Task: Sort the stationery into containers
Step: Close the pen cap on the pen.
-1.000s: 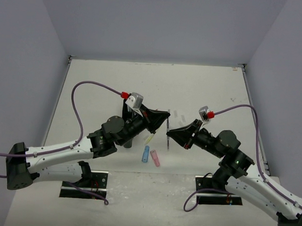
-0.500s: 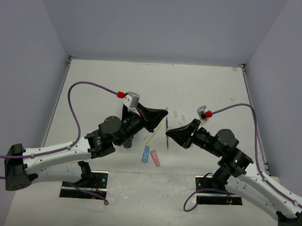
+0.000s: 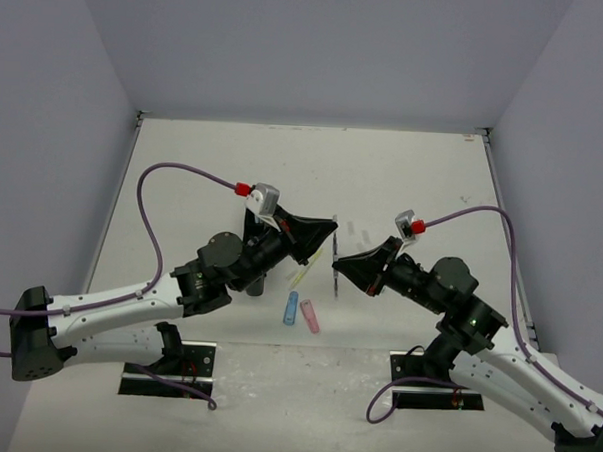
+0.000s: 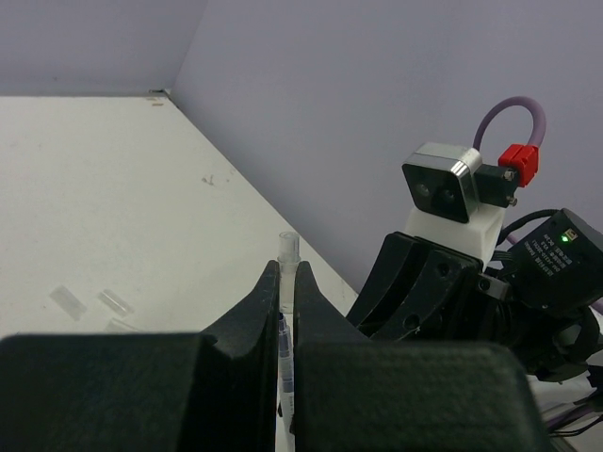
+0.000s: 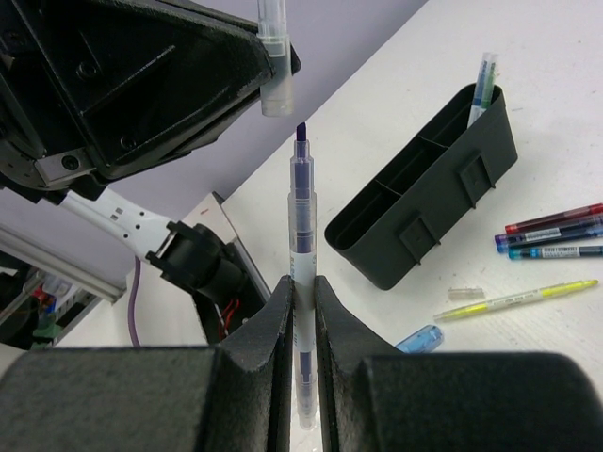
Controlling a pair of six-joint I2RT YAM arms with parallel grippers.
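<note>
L gripper (image 4: 287,273) tight on cap (image 5: 273,89), R gripper (image 5: 301,282) tight on purple pen (image 5: 300,207), tip-to-cap gap slim.

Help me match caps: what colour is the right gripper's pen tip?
Pen tip: dark purple, clearest in right wrist view.

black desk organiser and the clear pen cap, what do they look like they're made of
The black desk organiser looks like moulded plastic, matte with a faint sheen: thin uniform walls, rounded corners, moulded clips. The clear pen cap in the left fingers looks like translucent plastic; the background shows dimly through it.
</note>
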